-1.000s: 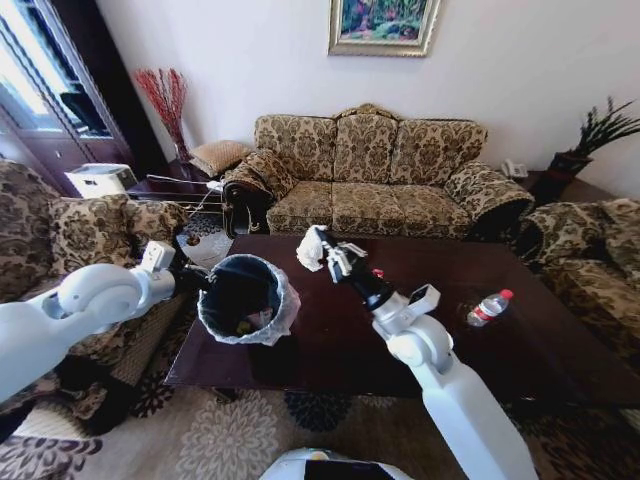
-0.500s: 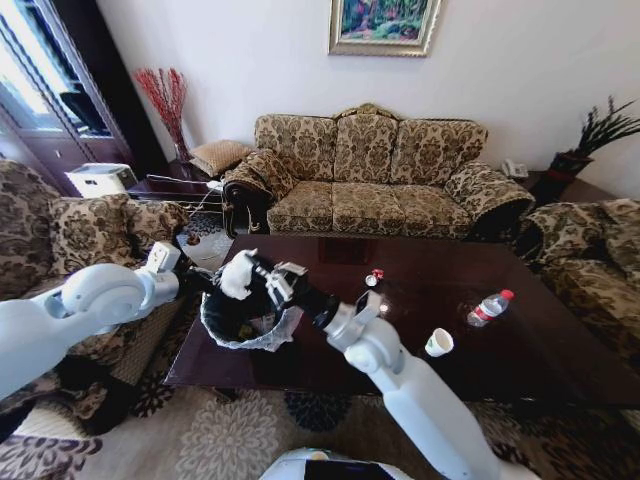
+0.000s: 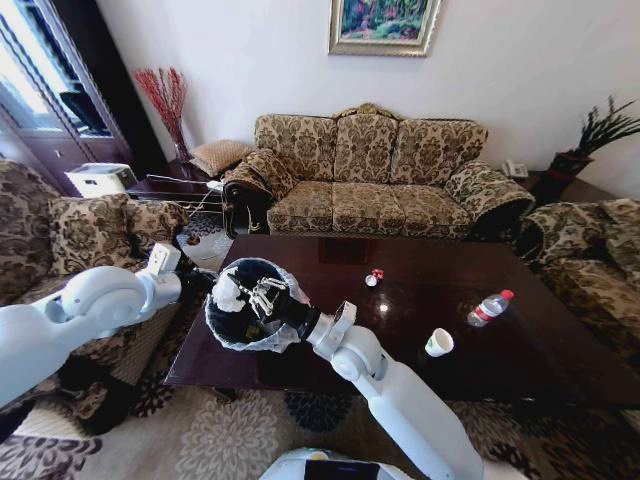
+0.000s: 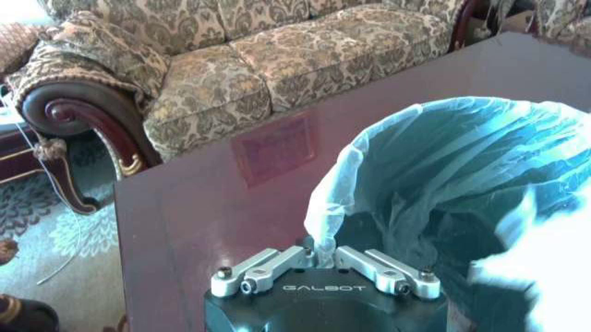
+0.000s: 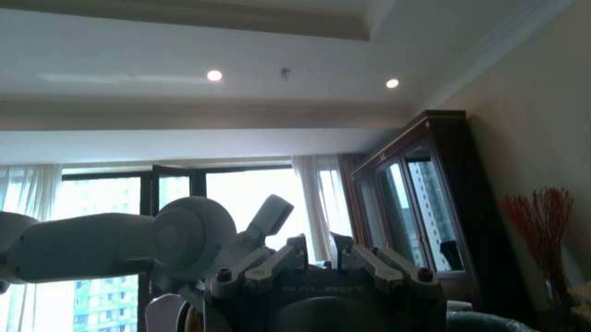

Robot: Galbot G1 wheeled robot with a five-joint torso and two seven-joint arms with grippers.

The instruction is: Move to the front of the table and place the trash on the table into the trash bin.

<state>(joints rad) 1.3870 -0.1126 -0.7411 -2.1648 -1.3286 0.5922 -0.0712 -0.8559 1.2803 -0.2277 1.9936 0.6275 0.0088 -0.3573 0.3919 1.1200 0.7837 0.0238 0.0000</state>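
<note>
Dumping time: my right gripper (image 3: 262, 296) hangs over the trash bin (image 3: 222, 338) with crumpled white paper (image 3: 229, 294) in its jaws. My left gripper (image 4: 320, 261) pinches the bag rim. Cup (image 3: 438, 343), bottle (image 3: 489, 307) and red-white scrap (image 3: 374, 277) remain on the surface (image 3: 330, 375).

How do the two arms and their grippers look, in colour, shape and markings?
Both arms are smooth, glossy white, with rounded joint housings. The left gripper has a black body printed GALBOT in pale letters and silver metal linkage bars with bolts. The right gripper has the same black body and silvery finger links.
</note>
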